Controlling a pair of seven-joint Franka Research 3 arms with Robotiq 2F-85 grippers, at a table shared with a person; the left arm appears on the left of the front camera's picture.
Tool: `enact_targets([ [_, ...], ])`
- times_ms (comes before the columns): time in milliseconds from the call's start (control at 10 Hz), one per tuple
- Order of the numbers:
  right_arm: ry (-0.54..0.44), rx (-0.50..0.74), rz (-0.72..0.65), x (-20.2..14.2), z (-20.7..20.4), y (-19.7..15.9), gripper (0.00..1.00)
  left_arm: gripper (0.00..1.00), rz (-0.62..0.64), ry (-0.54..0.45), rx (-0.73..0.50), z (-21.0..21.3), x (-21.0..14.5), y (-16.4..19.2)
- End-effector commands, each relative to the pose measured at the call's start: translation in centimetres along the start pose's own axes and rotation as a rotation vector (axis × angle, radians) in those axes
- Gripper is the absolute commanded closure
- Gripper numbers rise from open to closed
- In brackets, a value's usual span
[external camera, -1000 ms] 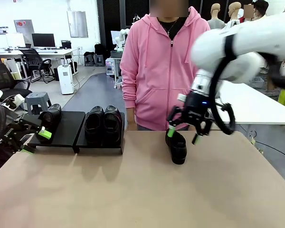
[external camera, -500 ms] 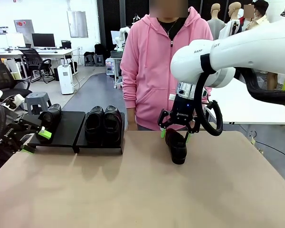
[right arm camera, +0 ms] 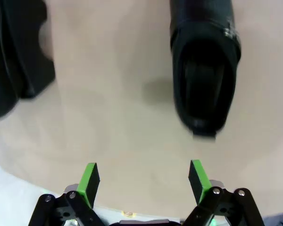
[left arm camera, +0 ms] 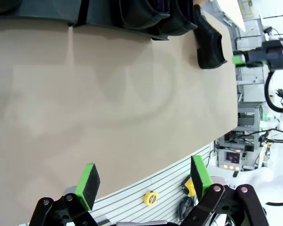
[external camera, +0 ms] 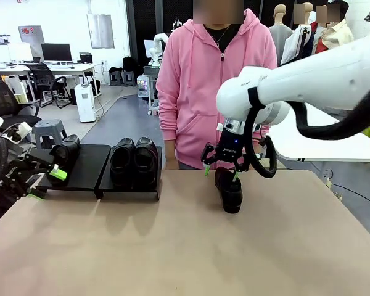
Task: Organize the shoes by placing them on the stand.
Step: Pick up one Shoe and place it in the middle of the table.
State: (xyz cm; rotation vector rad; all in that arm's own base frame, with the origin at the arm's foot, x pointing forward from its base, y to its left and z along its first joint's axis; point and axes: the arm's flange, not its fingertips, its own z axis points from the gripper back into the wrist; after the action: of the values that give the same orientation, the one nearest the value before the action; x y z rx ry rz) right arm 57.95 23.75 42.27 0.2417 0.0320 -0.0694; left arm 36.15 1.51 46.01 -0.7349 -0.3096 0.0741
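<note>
One loose black shoe [external camera: 230, 191] lies on the tan table, heel toward me, in front of the person. My right gripper [external camera: 220, 172] hangs open just above its near, heel end; in the right wrist view the shoe [right arm camera: 203, 70] sits ahead and to the right of that gripper [right arm camera: 142, 179]. The black stand [external camera: 86, 168] is at the far left, with one shoe [external camera: 65, 150] on its left panel and two shoes [external camera: 134, 161] on its right panel. My left gripper [external camera: 47, 184] rests open beside the stand's left front corner, holding nothing.
A person in a pink hoodie [external camera: 203, 80] stands at the far edge behind the loose shoe, hands not on the table. The left wrist view shows the table's bare top [left arm camera: 108, 103] between its gripper [left arm camera: 145, 178] and the stand [left arm camera: 37, 12].
My right arm has swung left and lowered, bringing its open gripper from the shoe's right side to over the shoe's near end. The left arm and all shoes stayed put.
</note>
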Motion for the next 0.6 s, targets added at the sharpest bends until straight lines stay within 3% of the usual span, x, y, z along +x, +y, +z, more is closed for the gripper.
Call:
enact_targets([
  [0, -0.041, -0.06, -0.025, 3.2, -1.9, 0.8, 0.0, 0.0, -0.016, 0.004, 0.003, 0.3, -0.1, 0.3],
  [500, -0.009, -0.067, -0.07, 7.7, -7.1, 0.7, 0.0, 0.0, -0.016, 0.004, 0.003, 0.3, -0.1, 0.3],
])
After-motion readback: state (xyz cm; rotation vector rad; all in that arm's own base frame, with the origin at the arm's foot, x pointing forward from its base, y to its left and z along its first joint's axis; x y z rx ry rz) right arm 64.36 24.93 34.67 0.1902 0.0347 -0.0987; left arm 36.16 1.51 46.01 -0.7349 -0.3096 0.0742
